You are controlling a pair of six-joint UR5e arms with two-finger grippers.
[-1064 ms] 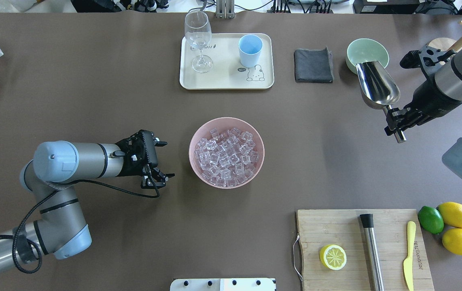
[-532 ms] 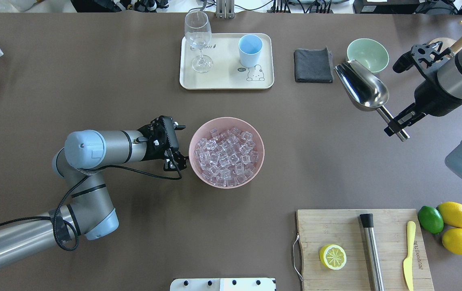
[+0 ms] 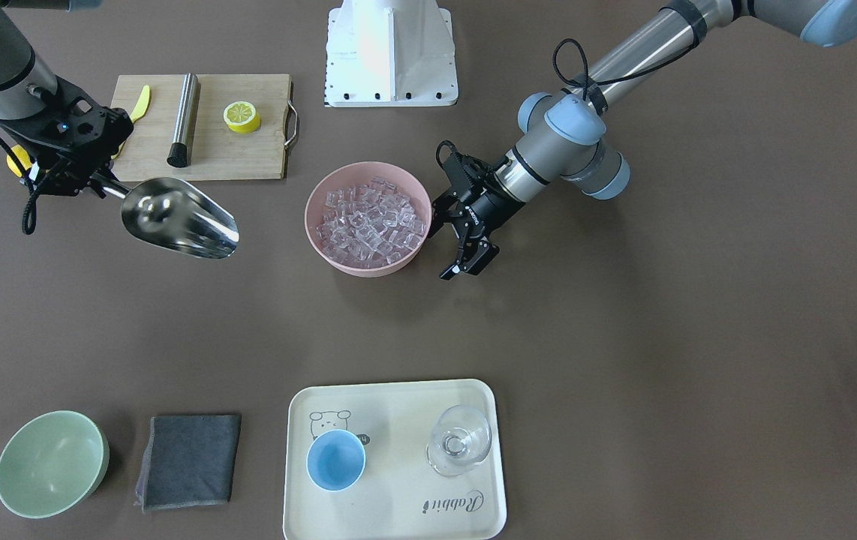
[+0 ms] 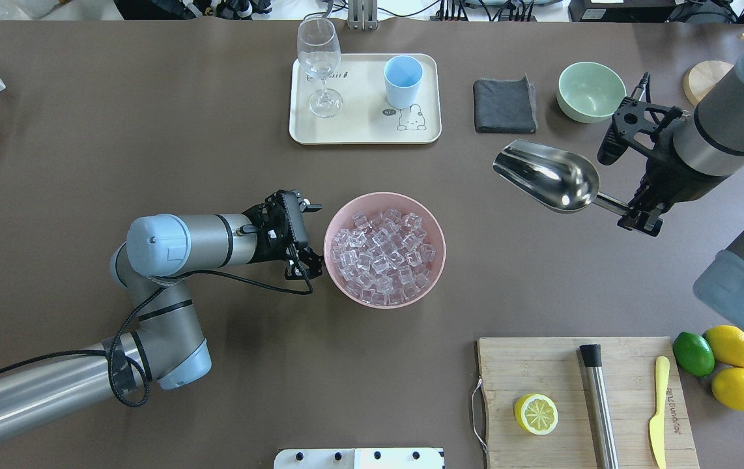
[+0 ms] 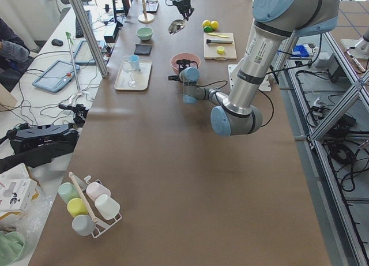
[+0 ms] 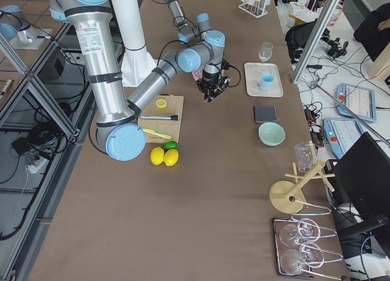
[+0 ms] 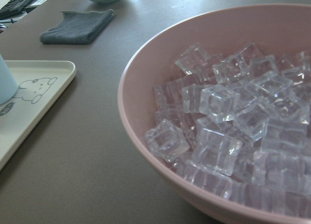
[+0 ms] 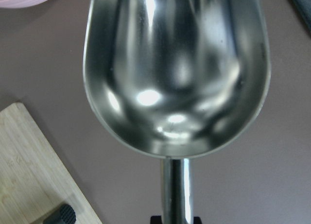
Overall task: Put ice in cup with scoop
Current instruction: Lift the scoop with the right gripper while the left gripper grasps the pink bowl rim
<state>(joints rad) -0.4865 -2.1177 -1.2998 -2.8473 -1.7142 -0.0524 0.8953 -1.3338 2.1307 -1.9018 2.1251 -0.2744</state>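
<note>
Above the table, the right hand grips the scoop by its handle.

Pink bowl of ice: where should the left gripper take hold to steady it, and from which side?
Probably the thin rim of the pink bowl nearest the open left gripper, coming from that side, one finger inside, one outside. The bowl looks too wide to span; ice sits below the rim.

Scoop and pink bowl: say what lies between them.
Nothing. In the overhead exterior view, the stretch between the scoop and the pink bowl is bare brown table. The front-facing view agrees.
</note>
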